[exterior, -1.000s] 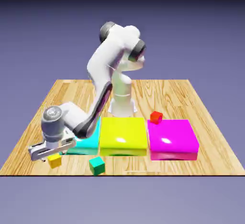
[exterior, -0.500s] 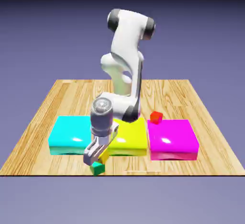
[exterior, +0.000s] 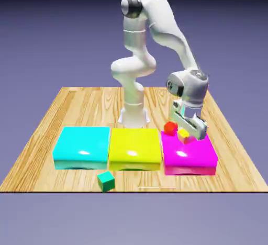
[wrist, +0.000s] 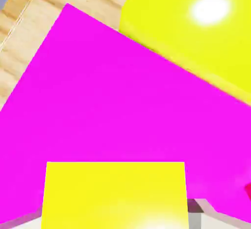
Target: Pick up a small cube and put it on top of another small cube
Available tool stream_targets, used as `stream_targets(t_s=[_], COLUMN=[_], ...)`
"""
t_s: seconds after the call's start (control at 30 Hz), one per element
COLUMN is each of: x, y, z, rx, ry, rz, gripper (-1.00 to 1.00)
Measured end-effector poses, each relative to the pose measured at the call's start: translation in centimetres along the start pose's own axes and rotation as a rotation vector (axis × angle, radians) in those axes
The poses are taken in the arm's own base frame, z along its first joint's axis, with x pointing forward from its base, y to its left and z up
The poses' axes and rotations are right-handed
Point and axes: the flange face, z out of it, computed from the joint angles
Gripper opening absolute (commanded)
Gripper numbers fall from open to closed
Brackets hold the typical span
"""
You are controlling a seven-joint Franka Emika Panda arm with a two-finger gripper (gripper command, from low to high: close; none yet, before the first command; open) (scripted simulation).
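In the hand view, the bottom edge cuts off the yellow cube (wrist: 115, 194) between the jaws (wrist: 117, 218), hiding the magenta slab (wrist: 112, 96) behind it; ahead of them the yellow slab (wrist: 186, 32) is cropped, and beside them only a sliver of the red cube (wrist: 248, 191) shows.

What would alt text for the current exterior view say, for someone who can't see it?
A white robot arm's gripper holds a small yellow cube over a magenta slab, near a small red cube. Yellow and cyan slabs and a green cube share the wooden table.
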Motion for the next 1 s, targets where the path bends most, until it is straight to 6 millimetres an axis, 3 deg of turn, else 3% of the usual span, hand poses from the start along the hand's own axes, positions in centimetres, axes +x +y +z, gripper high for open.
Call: stream_targets(t_s=[0.17,0.33,0.37,1.0], x=[-1.1,0.8,1.3,1.3], y=[8.9,16.1,16.6,14.8], z=[-0.7,0.7,1.1,4.4], rx=[0.141,0.275,0.284,0.325], ry=[0.019,0.061,0.056,0.08], rz=[-0.329,-0.605,-0.604,-0.558], gripper=[-1.0,-1.0,-1.0,-1.0])
